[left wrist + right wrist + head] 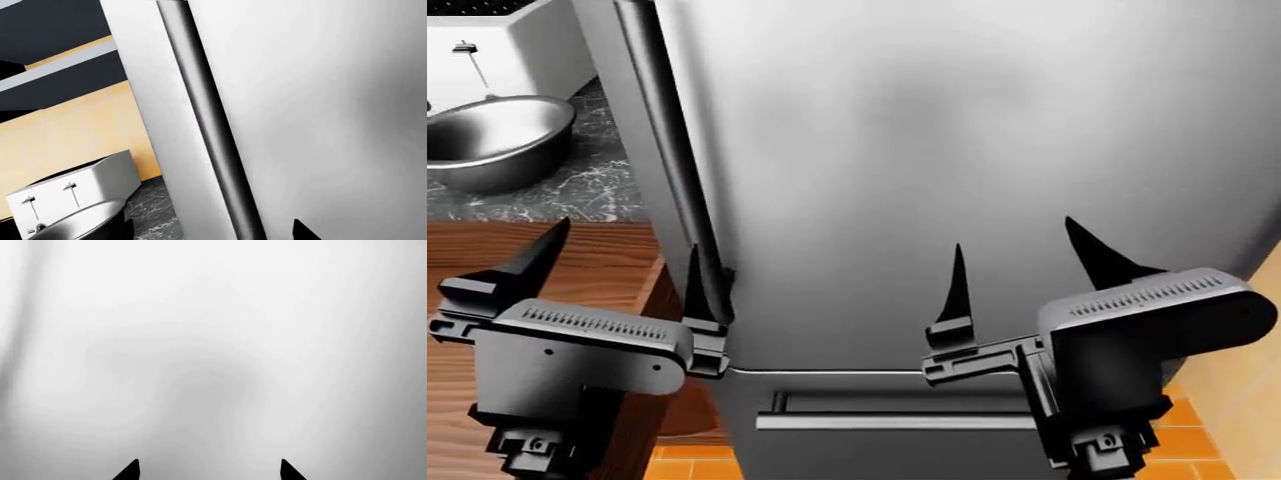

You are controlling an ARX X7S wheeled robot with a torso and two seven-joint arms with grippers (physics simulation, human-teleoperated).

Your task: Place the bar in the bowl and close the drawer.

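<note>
Head view shows both sets of jaws spread wide and holding nothing, raised side by side in front of a tall grey fridge (961,150). The left gripper (627,275) has one tip over brown wood and the other right beside the fridge's long vertical handle (667,150); the right gripper (1028,270) points square at the bare fridge door. That paired, idle pose reads as a rest stance, not a reach: neither arm is aimed at anything the job needs.

Left of the fridge, the steel bowl (494,135) sits on the dark marbled table (587,190), close to the table's front edge, with a white toaster (507,45) just behind it. Keeping the bowl near that edge makes it easy to drop something in from above. The left wrist view catches the same bowl rim (80,222) and toaster (73,192) beside the fridge handle (207,125).

The reddish-brown wood surface (601,255) below the table's front edge, under the left gripper, may be the drawer, though its handle is not in view, so I cannot say whether it stands open. The bar is nowhere visible in any view; my guess is the robot must turn left to find it.

No brand, label or writing is legible on the fridge, toaster or bowl.
</note>
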